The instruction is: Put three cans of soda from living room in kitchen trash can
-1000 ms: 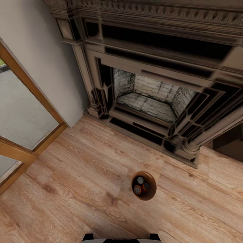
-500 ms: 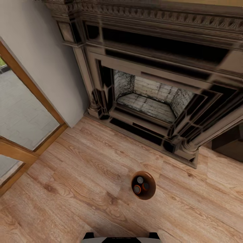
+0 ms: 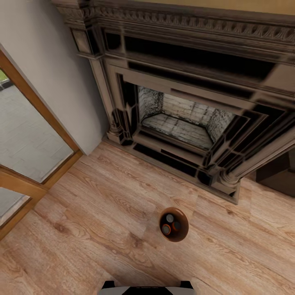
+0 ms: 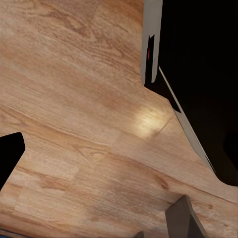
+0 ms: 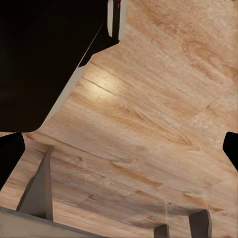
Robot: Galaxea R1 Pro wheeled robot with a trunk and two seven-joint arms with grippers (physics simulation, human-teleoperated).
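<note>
View has pulled back; trash can (image 3: 174,224) holds 3 cans (image 3: 169,224); gripper states unclear

A dark carved fireplace surround (image 3: 192,78) frames a pale brick firebox (image 3: 180,119). Beside it stand a grey wall (image 3: 45,53) and a wood-framed glass door (image 3: 28,139), above wood-plank floor (image 3: 94,229).
</note>
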